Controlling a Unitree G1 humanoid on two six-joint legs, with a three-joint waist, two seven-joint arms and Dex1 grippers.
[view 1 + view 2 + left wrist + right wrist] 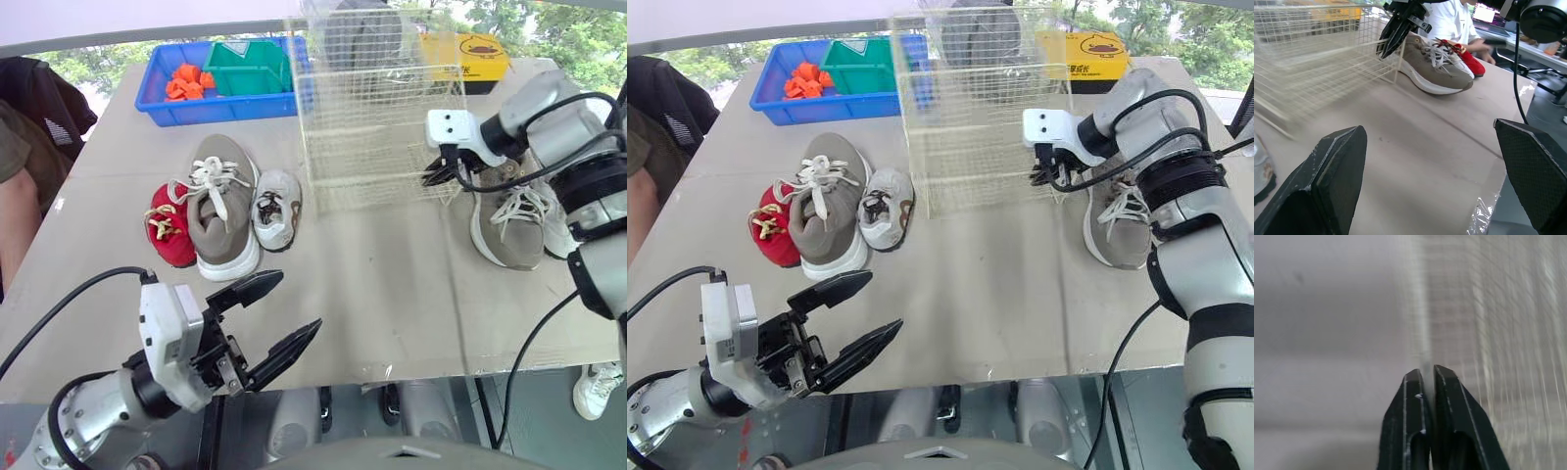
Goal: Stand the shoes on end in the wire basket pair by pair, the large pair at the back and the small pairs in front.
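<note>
The wire basket [377,127] stands at the table's middle back. My right gripper [434,174] is at its front right corner, shut on a thin basket wire [1425,363]. To the basket's left lie a small red shoe [168,227], a large taupe shoe [220,211] and a small white shoe [276,208], side by side. Another large taupe shoe [509,225] lies right of the basket under my right arm, with a red shoe [1469,61] beyond it. My left gripper [297,303] hovers open over the table's front edge, holding nothing.
A blue bin [162,103] with orange pieces and a green tray [245,69] sits at the back left. A yellow box [470,54] lies behind the basket. A person [20,166] sits at the table's left side; another person [1449,19] sits on the right.
</note>
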